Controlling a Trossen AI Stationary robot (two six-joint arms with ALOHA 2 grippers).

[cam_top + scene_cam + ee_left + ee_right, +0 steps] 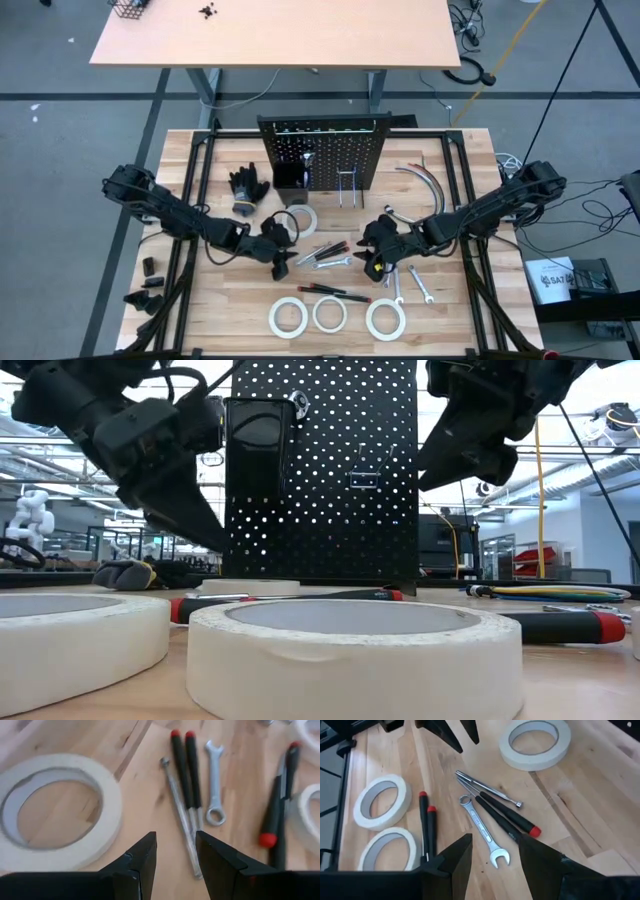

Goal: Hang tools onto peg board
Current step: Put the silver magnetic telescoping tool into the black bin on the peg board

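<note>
Tape roll (355, 652) foremost; left gripper (175, 857), right gripper (492, 862) angled downward, jaws spread, empty.

Between the left gripper (281, 262) and the right gripper (376, 262) lies a cluster of screwdrivers (330, 247) and a wrench (335, 263), leaving little bare wood there. Three tape rolls (329, 314) line the near edge. The peg board (322, 150) blocks the far side, with gloves (247, 188) and hoses (424, 185) flanking it.
</note>
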